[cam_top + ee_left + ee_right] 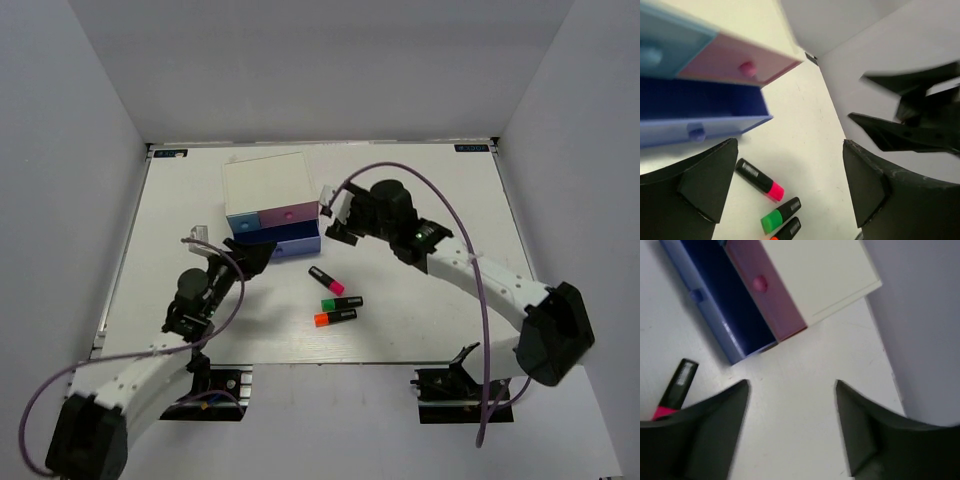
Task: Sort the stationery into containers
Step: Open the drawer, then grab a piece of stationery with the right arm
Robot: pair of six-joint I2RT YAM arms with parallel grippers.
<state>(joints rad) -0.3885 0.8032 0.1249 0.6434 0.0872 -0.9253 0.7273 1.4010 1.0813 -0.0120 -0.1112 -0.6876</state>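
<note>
Black markers (326, 280): pink, green, perhaps orange ends

The white table (420, 320) carries a drawer unit (265, 185) and three markers (345, 301).

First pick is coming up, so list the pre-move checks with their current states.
1. Periwinkle drawer pulled open: ok.
2. Drawer interior entirely empty: cannot tell, partly hidden.
3. Pink marker, green marker, orange marker unobstructed on the table: ok.
4. Left jaws open and empty: ok.
5. Right jaws open and empty: ok.
6. Either jaws lined up over a marker: not ok.
</note>
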